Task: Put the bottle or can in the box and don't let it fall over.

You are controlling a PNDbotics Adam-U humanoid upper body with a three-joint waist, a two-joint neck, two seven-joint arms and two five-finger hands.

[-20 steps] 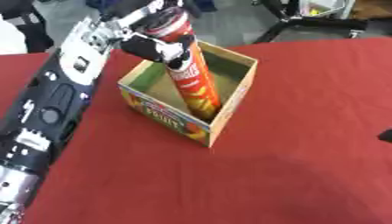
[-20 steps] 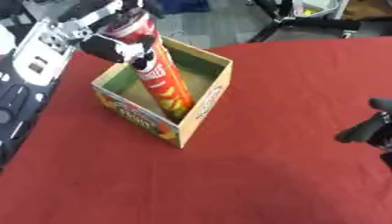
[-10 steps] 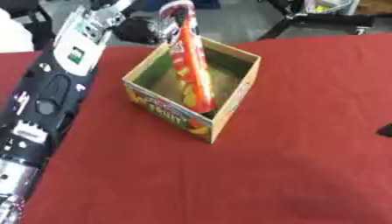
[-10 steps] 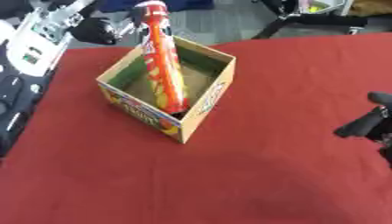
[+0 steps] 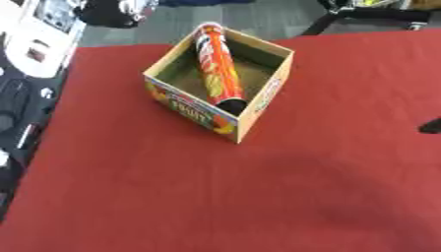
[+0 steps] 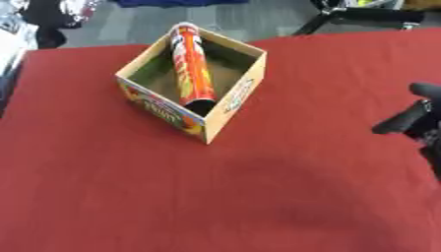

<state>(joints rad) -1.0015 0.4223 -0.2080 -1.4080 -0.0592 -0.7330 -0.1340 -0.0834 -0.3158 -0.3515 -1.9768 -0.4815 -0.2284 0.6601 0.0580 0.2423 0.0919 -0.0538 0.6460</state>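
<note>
A tall red and orange can (image 5: 215, 69) leans tilted inside the open cardboard box (image 5: 258, 106). Its top rests on the box's far left corner and its dark base sits low against the near right wall. The box has a colourful printed front and stands on the red table (image 5: 258, 197). My left hand (image 5: 108, 11) is a dark blur at the top left, off the can and apart from the box. My right hand (image 6: 405, 118) shows at the right edge, open and holding nothing, well away from the box.
My left arm (image 5: 26, 93), black and silver, runs down the left edge beside the table. Beyond the table's far edge lie grey floor and a black stand (image 5: 370, 11) at the top right. Red cloth stretches in front of and right of the box.
My left hand has let go of the can and pulled back up to the left. The can now leans in the box on its own. The camera view has also shifted.
</note>
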